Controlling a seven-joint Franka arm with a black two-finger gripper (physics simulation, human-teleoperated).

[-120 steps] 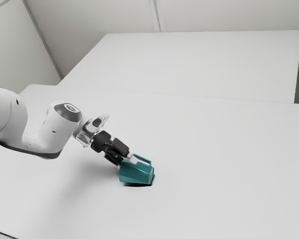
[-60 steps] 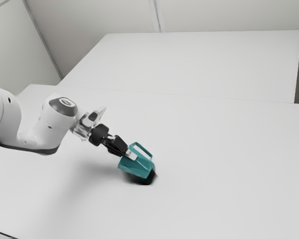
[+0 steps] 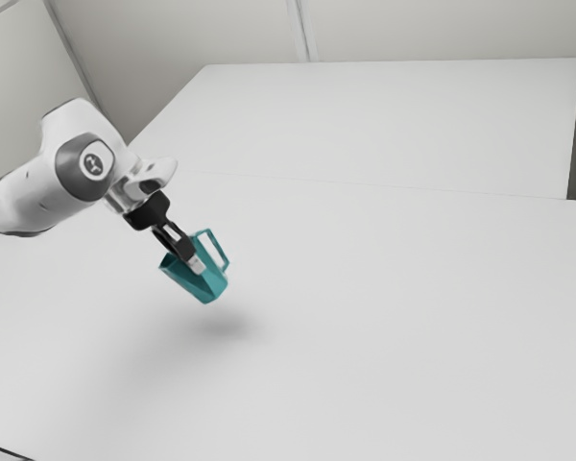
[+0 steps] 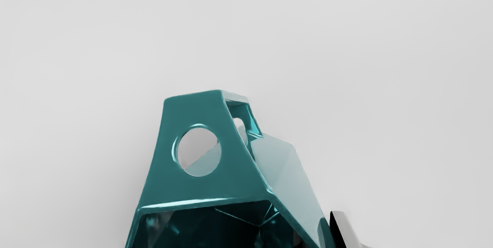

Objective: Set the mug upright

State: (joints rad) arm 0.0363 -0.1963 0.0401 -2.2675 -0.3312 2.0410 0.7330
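Note:
The teal mug (image 3: 194, 279) hangs in the air above the table in the exterior view, tilted, its open end toward the arm and its base lower and toward the exterior view's right. My gripper (image 3: 196, 264) is shut on its side wall, close to the handle. A shadow lies on the table beneath the mug. In the wrist view the mug (image 4: 208, 186) shows its handle with a round hole and its dark interior; one fingertip of the gripper (image 4: 325, 236) is against the outer wall, and the other finger is mostly hidden by the mug.
The white table (image 3: 413, 317) stretches under the arm and the mug. Behind it stands another pale flat surface (image 3: 394, 115), with light walls beyond. A thin dark line (image 3: 8, 451) crosses the exterior view's lower left corner.
The mug was lying on the table; my gripper has lifted it and carried it toward the exterior view's left, tipping its base downward. The arm has risen and drawn back with it.

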